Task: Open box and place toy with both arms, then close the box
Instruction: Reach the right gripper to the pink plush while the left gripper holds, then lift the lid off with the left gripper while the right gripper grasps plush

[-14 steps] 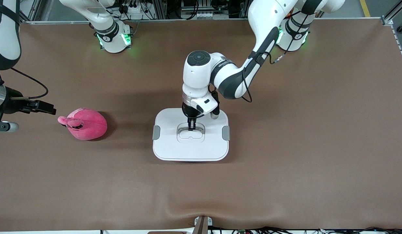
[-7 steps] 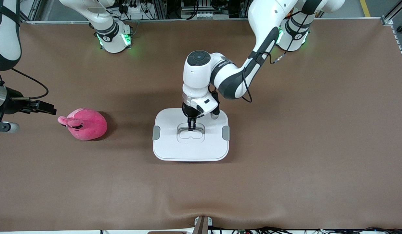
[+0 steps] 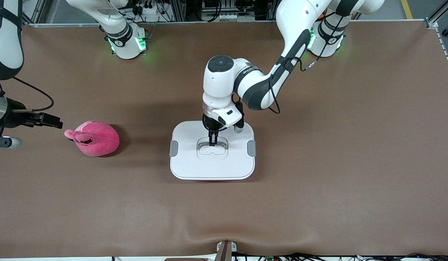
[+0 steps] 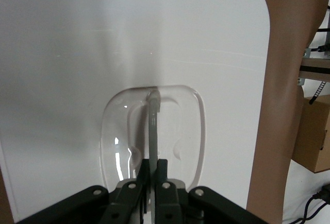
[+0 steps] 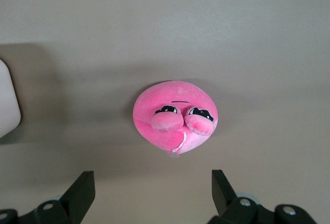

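The box shows as its flat white lid (image 3: 195,165) with two grey side clips, at the table's middle; the pink tub under it is hidden. My left gripper (image 3: 212,142) stands over the lid, shut on the thin grey handle (image 4: 153,121) raised from the recess; the gripper (image 4: 153,168) pinches the handle's middle. The pink plush toy (image 3: 97,138) lies on the table toward the right arm's end, apart from the box. My right gripper (image 3: 59,123) is open and empty beside the toy. In the right wrist view the toy (image 5: 175,116) faces the open gripper (image 5: 153,188).
The brown mat (image 3: 318,145) covers the table, with a fold at the edge nearest the front camera. The lid's corner (image 5: 7,100) shows in the right wrist view. A cardboard box (image 4: 314,131) stands off the table's edge in the left wrist view.
Almost nothing differs. The left gripper stays shut on the handle, and the lid has shifted only a hair. The right arm holds still beside the toy.
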Motion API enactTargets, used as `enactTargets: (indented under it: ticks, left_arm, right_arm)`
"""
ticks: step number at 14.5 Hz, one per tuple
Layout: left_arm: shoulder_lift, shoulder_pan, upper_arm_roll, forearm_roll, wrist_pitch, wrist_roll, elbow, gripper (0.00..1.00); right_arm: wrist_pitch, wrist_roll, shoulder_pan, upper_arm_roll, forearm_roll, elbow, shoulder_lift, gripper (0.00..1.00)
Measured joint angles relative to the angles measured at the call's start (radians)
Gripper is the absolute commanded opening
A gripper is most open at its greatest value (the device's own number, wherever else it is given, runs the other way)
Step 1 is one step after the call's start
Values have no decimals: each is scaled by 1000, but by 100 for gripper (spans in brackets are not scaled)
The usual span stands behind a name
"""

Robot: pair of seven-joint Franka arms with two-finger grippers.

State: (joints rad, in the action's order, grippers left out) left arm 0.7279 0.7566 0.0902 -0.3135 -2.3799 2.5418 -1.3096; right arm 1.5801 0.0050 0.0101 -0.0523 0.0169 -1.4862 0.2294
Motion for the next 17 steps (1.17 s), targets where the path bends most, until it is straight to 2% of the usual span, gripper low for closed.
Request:
enactTargets:
  ticks: [7, 12, 17]
  left_arm:
    - [-12, 1, 0, -1, 5, -22, 5, 0]
    - [-74, -1, 0, -1, 94, -51, 7, 0]
    - [-162, -48, -2, -1, 165, -192, -30, 0]
  right_arm:
    - [5, -24, -17, 9, 0, 1, 50, 100]
    - [9, -219, -44, 13, -14, 0, 127, 100]
    - [82, -492, -54, 8, -18, -34, 215, 100]
